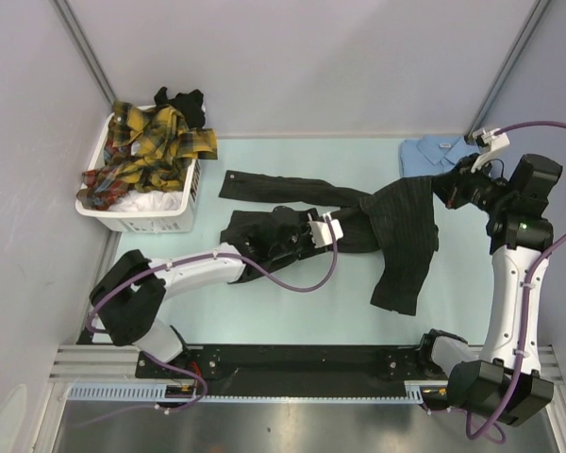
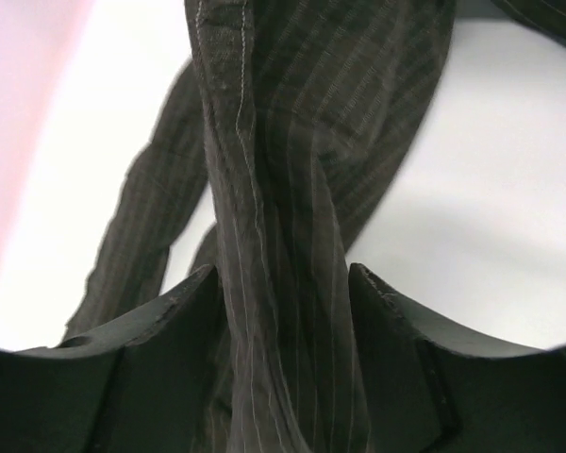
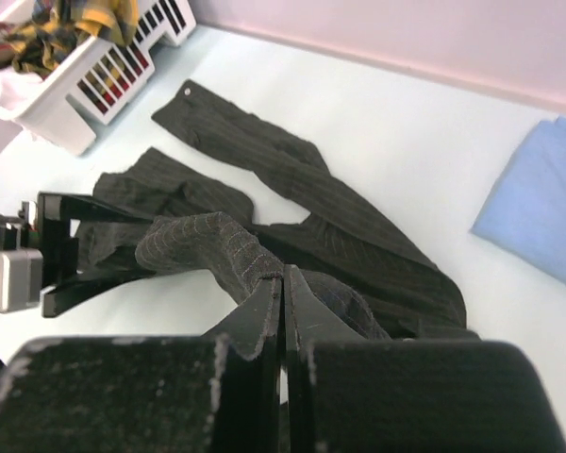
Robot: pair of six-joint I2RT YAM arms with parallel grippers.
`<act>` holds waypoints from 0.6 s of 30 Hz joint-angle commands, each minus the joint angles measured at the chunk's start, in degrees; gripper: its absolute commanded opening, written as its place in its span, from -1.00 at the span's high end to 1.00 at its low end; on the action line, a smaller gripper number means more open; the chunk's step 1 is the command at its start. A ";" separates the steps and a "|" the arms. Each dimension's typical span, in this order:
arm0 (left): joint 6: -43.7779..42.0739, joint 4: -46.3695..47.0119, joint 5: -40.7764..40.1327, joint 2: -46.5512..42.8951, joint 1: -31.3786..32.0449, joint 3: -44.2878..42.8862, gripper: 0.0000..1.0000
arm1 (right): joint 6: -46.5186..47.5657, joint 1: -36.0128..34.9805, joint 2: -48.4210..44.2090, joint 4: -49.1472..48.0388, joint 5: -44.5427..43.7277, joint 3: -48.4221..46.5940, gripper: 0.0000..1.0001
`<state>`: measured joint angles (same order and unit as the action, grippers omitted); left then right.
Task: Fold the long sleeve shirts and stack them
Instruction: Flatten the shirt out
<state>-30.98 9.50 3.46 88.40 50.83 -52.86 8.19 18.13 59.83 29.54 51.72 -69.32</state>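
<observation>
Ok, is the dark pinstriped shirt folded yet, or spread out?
Not folded: the pinstriped shirt lies crumpled across the table, sleeves trailing left, one part pinched up in the right gripper.

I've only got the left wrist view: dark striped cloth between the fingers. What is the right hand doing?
Observer: The right hand is shut, pinching the same charcoal pinstriped shirt near its right side.
Operator: Is anything folded already?
Observer: A light blue shirt lies at the far right corner of the table and looks folded.
Operator: What's left to fold?
Observer: Yellow plaid shirts are heaped in the white laundry basket at the far left.
</observation>
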 commanded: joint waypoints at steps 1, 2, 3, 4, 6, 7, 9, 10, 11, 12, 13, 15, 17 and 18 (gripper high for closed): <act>-1.43 7.20 -6.71 1.25 0.59 -0.84 -0.14 | -3.61 -0.29 -1.74 -4.40 0.04 -3.80 1.00; -2.15 8.42 -8.20 0.81 0.41 0.38 -0.11 | -3.70 -0.29 -1.74 -4.32 0.04 -3.98 1.00; -2.76 8.95 -8.65 0.37 0.15 1.09 -0.07 | -3.88 -0.29 -1.65 -4.58 -0.04 -3.98 1.00; -3.20 8.79 -8.82 -0.07 -0.20 1.62 -0.02 | -4.31 -0.29 -1.65 -4.84 -0.04 -4.07 1.00; -3.47 8.26 -10.23 -1.47 -1.52 3.20 0.02 | -4.58 -0.29 -1.65 -5.19 -0.13 -4.24 1.00; -3.56 7.65 -10.58 -2.00 -2.22 3.90 0.05 | -4.84 -0.29 -1.65 -5.37 -0.22 -4.42 1.00; -3.91 7.03 -11.54 -3.67 -4.15 6.01 0.06 | -5.02 -0.29 -1.56 -5.81 -0.31 -4.42 1.00; -4.26 6.59 -11.72 -4.20 -4.85 6.71 0.07 | -5.11 -0.20 -1.56 -5.90 -0.22 -4.42 1.00; -4.70 6.41 -11.90 -4.64 -6.51 8.02 0.08 | -5.11 -0.29 -1.47 -6.16 -0.22 -4.42 1.00; -4.88 6.24 -12.25 -5.51 -7.31 8.65 0.09 | -5.20 -0.29 -1.47 -6.25 -0.31 -4.42 1.00; -4.96 5.71 -12.51 -5.95 -8.19 9.17 0.10 | -5.37 -0.38 -1.30 -6.34 -0.31 -4.42 1.00; -5.05 5.09 -12.95 -6.66 -10.48 10.41 0.14 | -5.72 -0.38 -1.04 -6.86 -0.31 -4.51 1.00; -5.31 4.92 -12.78 -7.10 -12.06 12.07 0.20 | -5.99 -0.38 -0.51 -7.13 -0.40 -4.60 1.00; -5.75 5.18 -12.61 -7.36 -12.50 12.60 0.22 | -6.08 -0.38 -0.42 -7.30 -0.31 -4.68 1.00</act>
<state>-35.05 14.50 -7.64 84.05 40.64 -42.65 3.64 18.00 59.40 26.59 51.48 -70.81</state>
